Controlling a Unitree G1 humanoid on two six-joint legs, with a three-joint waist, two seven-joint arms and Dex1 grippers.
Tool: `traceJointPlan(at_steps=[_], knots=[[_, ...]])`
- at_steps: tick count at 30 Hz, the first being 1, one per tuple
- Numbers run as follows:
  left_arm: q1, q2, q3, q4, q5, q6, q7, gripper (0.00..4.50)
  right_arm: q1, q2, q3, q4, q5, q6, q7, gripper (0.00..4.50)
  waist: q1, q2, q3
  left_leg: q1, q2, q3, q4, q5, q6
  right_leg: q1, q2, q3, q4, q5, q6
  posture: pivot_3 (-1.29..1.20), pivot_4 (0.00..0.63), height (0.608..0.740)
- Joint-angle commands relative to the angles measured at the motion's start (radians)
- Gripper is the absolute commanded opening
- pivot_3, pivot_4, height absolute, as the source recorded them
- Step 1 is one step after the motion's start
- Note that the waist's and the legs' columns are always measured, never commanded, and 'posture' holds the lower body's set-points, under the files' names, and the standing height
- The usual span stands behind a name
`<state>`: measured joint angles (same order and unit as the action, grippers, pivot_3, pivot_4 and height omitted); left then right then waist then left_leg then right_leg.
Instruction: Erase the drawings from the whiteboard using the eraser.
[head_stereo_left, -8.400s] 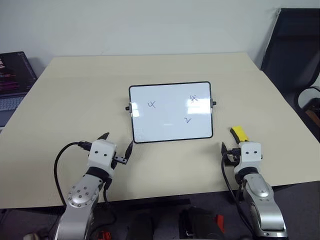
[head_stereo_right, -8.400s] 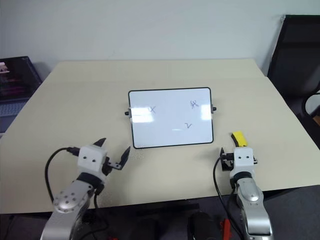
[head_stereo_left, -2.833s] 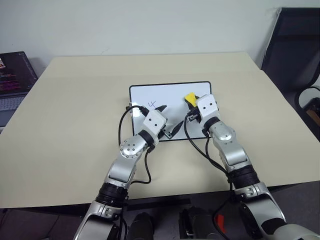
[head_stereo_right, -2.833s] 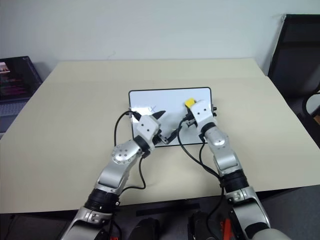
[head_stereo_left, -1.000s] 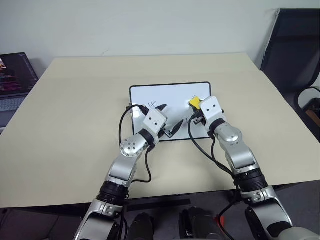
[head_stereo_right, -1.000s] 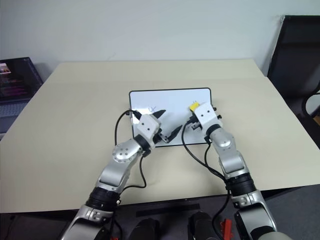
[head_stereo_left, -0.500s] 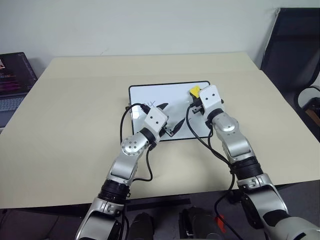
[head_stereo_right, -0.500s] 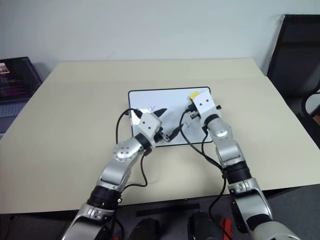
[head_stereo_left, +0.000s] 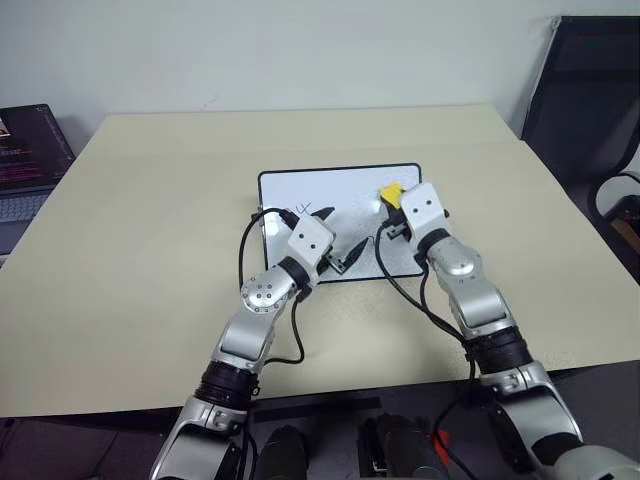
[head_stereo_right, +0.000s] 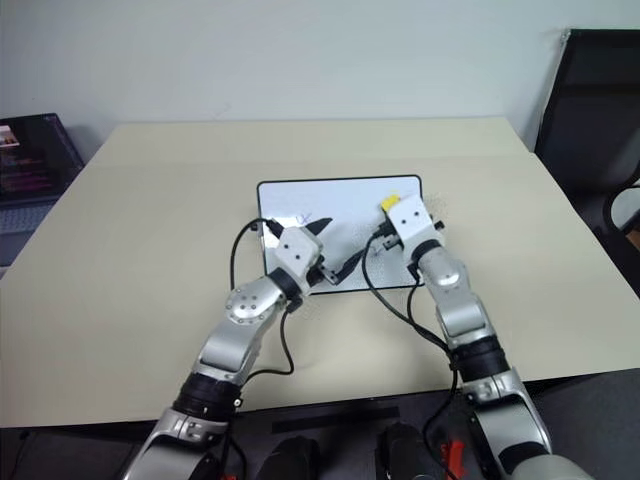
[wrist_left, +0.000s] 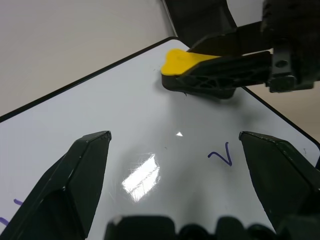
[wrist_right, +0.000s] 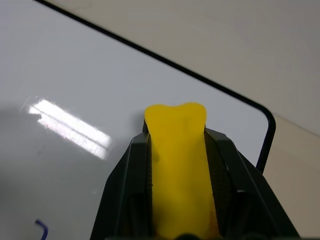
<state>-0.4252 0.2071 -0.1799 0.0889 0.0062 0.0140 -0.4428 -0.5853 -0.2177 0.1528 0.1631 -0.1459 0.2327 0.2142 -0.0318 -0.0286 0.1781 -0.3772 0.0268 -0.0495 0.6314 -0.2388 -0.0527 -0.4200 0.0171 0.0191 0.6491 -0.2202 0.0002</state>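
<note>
1 drawing (wrist_left: 221, 157) fewer by eraser (head_stereo_left: 391, 193)

The whiteboard (head_stereo_left: 340, 200) is propped up at a tilt on the table, white and shiny with a thin black frame. The yellow eraser (head_stereo_left: 391, 193) is sitting over the board's far right part, squeezed between two black fingers. Two small dark drawings are showing: one (head_stereo_left: 323, 211) on the left, a little checkmark (wrist_left: 221, 157) lower down.

A beige table (head_stereo_left: 150, 220) (wide, matte), a laptop (head_stereo_left: 25, 160) at its left, a black chair (head_stereo_left: 590, 90) right.
</note>
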Motion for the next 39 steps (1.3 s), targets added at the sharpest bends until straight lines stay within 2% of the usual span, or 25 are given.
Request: traceJointPlan(at_steps=[1, 12, 28, 39], knots=[[-0.001, 0.0, 0.004, -0.048, 0.005, -0.012, 0.007, 4.5, 0.046, -0.018, 0.004, -0.022, -0.018, 0.065, 0.014, 1.13, 0.0, 0.0, 0.0, 0.001, 0.0, 0.0, 0.0, 0.0, 0.0, 0.0, 0.0, 0.0, 0.0, 0.0, 0.0, 0.0, 0.15, 0.74], [-0.018, -0.002, 0.01, -0.028, 0.001, -0.013, 0.006, 4.5, 0.085, -0.047, -0.009, -0.072, -0.016, 0.106, 0.021, 1.13, 0.001, 0.0, 0.0, 0.001, 0.0, 0.0, 0.0, 0.0, 0.0, 0.001, 0.0, 0.0, 0.0, 0.0, 0.0, 0.0, 0.15, 0.74], [-0.03, 0.006, 0.017, -0.017, 0.0, -0.017, 0.003, 4.5, -0.089, 0.043, -0.009, 0.104, -0.006, -0.062, -0.046, 1.13, -0.003, 0.0, 0.0, -0.001, 0.0, 0.0, -0.001, 0.0, 0.0, -0.001, 0.0, 0.0, -0.001, 0.0, 0.0, 0.0, 0.15, 0.74], [0.005, 0.003, 0.009, -0.058, 0.009, -0.014, 0.008, 4.5, -0.01, 0.014, 0.028, 0.065, -0.024, -0.012, 0.015, 1.13, -0.003, 0.0, 0.0, 0.0, 0.0, 0.0, -0.001, 0.0, 0.0, 0.0, 0.0, 0.0, 0.0, 0.0, 0.0, 0.0, 0.15, 0.74]])
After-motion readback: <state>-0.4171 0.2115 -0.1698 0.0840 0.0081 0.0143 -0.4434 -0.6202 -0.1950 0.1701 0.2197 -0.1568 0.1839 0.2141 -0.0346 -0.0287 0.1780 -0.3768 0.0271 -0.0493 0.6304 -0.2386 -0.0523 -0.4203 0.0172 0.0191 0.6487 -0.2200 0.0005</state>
